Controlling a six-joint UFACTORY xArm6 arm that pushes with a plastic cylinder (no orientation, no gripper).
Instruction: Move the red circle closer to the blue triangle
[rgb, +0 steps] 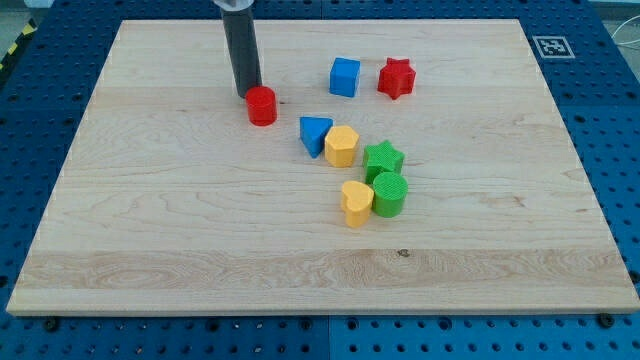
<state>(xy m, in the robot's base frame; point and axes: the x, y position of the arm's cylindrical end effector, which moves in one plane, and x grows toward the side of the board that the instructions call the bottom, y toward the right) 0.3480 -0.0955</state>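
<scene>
Right now our tip (247, 94) sits at the upper-left side of the red circle (262, 105), touching it or just about; we can't tell which from this view. Our end effector is just a plain dark rod (240, 48), no jaws, so nothing opens, closes or grips. It comes down from the counter's top edge, left of centre.

The red circle stands upright on the counter (150, 220), in the upper half, nearer the top edge than the bottom edge. The blue triangle (314, 133) is near it, toward the right edge and a bit toward the bottom edge, with a clear gap of bare wood between them.

Touching or just beside the blue triangle on its right-edge side we see a yellow hexagon-like block (342, 146). Just beyond that is a green star (383, 159), then a green cylinder (389, 194) right below it toward the bottom edge. A yellow heart-like block (356, 203) is up against the green cylinder on its left-edge side.

Near the top edge, a blue cube (345, 77) and a red star (396, 78) stand side by side, slightly apart. The counter's left part and the strip along the bottom edge hold no blocks.
</scene>
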